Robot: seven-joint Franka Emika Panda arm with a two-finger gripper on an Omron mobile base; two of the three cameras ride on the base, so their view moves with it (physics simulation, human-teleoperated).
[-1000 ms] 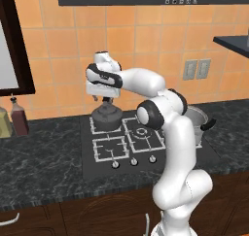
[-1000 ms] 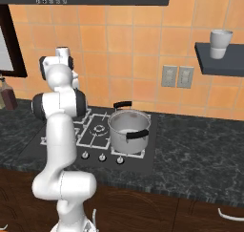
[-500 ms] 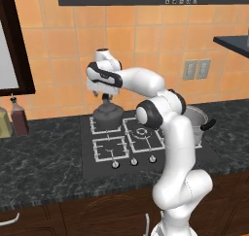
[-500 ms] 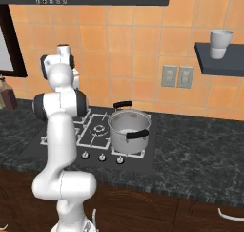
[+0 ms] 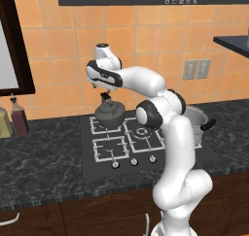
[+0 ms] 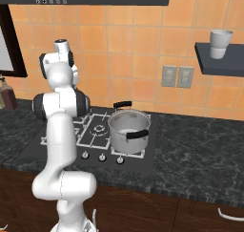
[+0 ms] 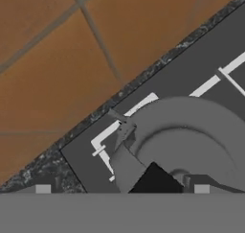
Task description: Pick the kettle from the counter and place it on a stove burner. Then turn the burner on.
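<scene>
The dark grey kettle (image 5: 109, 115) sits upright on the back-left stove burner (image 5: 98, 128) of the black cooktop, close to the tiled wall. My gripper (image 5: 105, 96) hangs just above its arched handle, open and holding nothing. In the hand view the kettle's rounded body (image 7: 191, 136) lies right below the gripper (image 7: 122, 190), with pale grate prongs beside it. The dark speckled counter (image 5: 44, 157) runs to both sides of the cooktop. In the right base view my own arm hides the kettle.
A tall steel pot (image 6: 128, 129) with black handles stands on the right burners. Four silver knobs (image 5: 133, 161) line the cooktop's front edge. A yellow-green and a dark red bottle stand on the counter at far left. A wall shelf carries a cup (image 6: 220, 43).
The hand has drawn up slightly from the kettle, its jaws staying open. The kettle has shifted slightly to the right and turned on the back-left burner.
</scene>
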